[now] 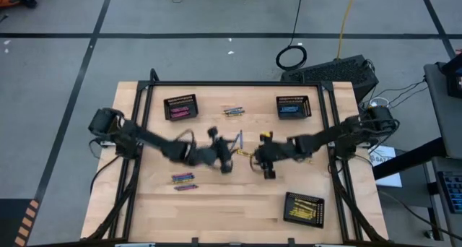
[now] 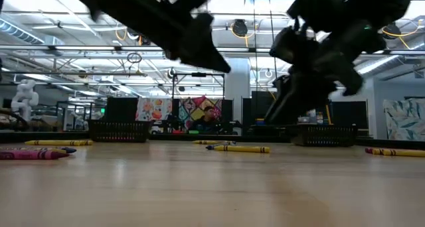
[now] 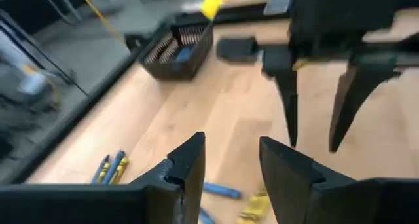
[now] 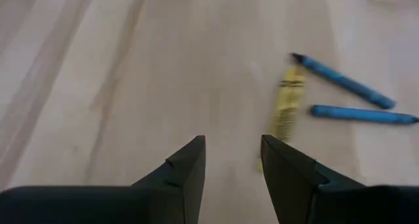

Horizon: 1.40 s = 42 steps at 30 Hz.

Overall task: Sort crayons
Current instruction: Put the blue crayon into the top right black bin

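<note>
The left end effector (image 1: 229, 160) and the right end effector (image 1: 261, 160) meet near the middle of the counter (image 1: 238, 204), and both have their fingers apart with nothing between them. From above you can see all three black baskets: one with pink crayons (image 1: 180, 107), one with blue crayons (image 1: 293, 107) and one with yellow crayons (image 1: 303, 208). That view also shows a little bunch of crayons (image 1: 232, 111) between the two far baskets and another bunch (image 1: 183, 180) by the left arm. The right wrist view shows the loose ones up close: a yellow crayon (image 4: 287, 105) lying just beside two blue crayons (image 4: 344, 81), right ahead of the open fingers. The left wrist view looks across at the other arm's fingers (image 3: 288, 106) and the blue basket beyond. The low view shows crayons lying flat on the wood (image 2: 240, 148).
</note>
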Each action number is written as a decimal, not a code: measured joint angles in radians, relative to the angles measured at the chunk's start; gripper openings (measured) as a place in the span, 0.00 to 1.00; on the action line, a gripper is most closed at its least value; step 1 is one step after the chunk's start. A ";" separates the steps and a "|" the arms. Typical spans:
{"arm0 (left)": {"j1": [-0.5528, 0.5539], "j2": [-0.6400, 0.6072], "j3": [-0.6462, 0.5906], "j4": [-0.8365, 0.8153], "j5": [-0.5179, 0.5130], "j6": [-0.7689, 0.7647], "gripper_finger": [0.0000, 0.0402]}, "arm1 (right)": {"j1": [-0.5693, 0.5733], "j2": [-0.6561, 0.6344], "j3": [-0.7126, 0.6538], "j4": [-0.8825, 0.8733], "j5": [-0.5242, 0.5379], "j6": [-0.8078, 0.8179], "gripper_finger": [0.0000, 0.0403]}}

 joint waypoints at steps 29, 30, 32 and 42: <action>0.401 -0.305 -0.036 -0.583 0.340 0.075 0.19 | -0.413 0.011 0.000 0.281 -0.240 -0.092 0.33; 0.395 -0.332 -0.035 -0.622 0.318 0.048 0.19 | -0.412 0.011 0.000 0.283 -0.215 -0.073 0.33; 0.372 -0.382 -0.037 -0.696 0.264 -0.004 0.19 | -0.408 0.011 0.000 0.281 -0.144 -0.032 0.33; 0.175 -0.457 -0.163 -0.637 0.080 -0.339 0.19 | -0.344 -0.023 0.004 0.159 -0.085 0.162 0.33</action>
